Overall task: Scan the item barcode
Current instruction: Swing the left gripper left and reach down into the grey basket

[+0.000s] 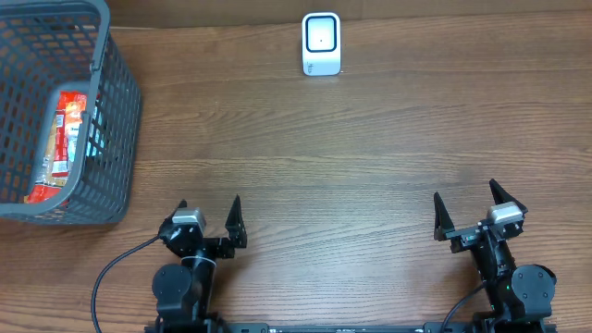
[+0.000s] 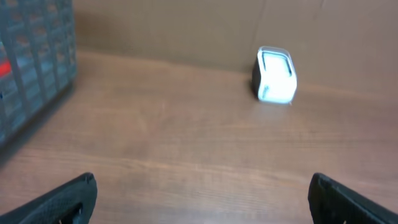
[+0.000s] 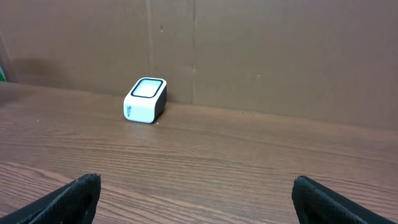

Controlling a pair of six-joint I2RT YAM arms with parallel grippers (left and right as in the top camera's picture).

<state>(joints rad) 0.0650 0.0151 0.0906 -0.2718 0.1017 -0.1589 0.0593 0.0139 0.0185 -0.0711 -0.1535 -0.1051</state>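
The red snack packet lies inside the gray mesh basket at the upper left of the overhead frame, leaning against the basket's right wall. Its long axis runs roughly from the top to the bottom of the frame, its lower end tipped a little to the left. The printed face shows through the open top, but the print is too small to read and no barcode can be made out.

The left gripper sits at the lower left-centre, below and to the right of the basket and well apart from the packet. Its jaws are spread wide and hold nothing. The right gripper is at the lower right, far across the wooden table from the packet. It too is fully spread and empty.

The white barcode scanner stands at the top centre, near the table's far edge, its window facing up.

In the left wrist view the basket wall fills the upper left, with a red patch of the packet visible through the mesh. The scanner appears to the right of centre. In the right wrist view the scanner stands to the left of centre, against a brown cardboard wall.
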